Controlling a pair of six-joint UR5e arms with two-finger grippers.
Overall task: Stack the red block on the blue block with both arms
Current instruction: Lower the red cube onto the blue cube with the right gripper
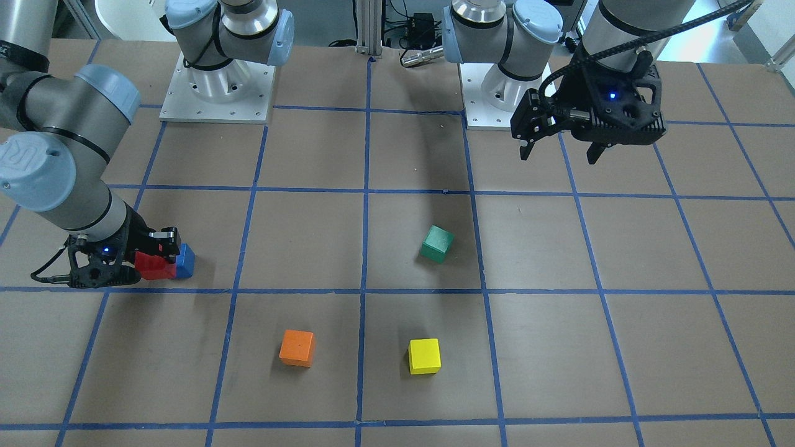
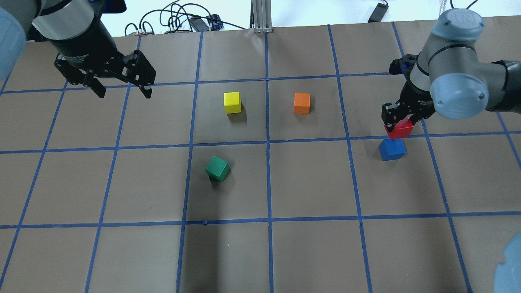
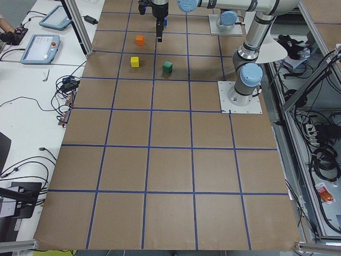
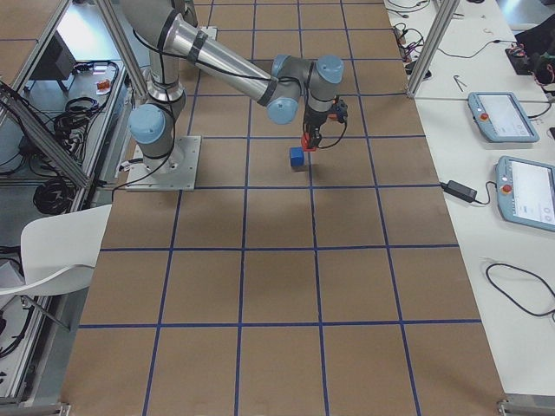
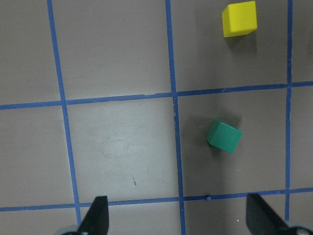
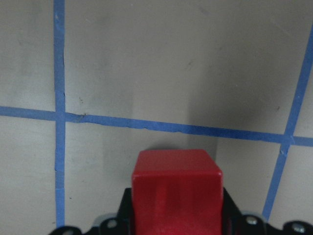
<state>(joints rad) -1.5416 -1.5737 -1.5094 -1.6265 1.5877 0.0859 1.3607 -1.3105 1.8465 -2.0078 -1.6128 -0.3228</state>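
Observation:
My right gripper (image 2: 401, 119) is shut on the red block (image 2: 399, 129) and holds it off the table. The red block also fills the bottom of the right wrist view (image 6: 177, 188). The blue block (image 2: 392, 149) rests on the table right beside the red block, on the robot's side of it and lower. Both blocks also show in the front view, the red block (image 1: 152, 266) against the blue block (image 1: 185, 261). The blue block is out of the right wrist view. My left gripper (image 2: 122, 89) hangs open and empty above the far left of the table, also seen in the front view (image 1: 562, 149).
A green block (image 2: 217, 168) lies turned at an angle near the table's middle. A yellow block (image 2: 232, 102) and an orange block (image 2: 302, 103) sit farther out. The left wrist view shows the green block (image 5: 224, 136) and the yellow block (image 5: 239, 18). The arm bases (image 1: 217, 93) stand at the robot's edge.

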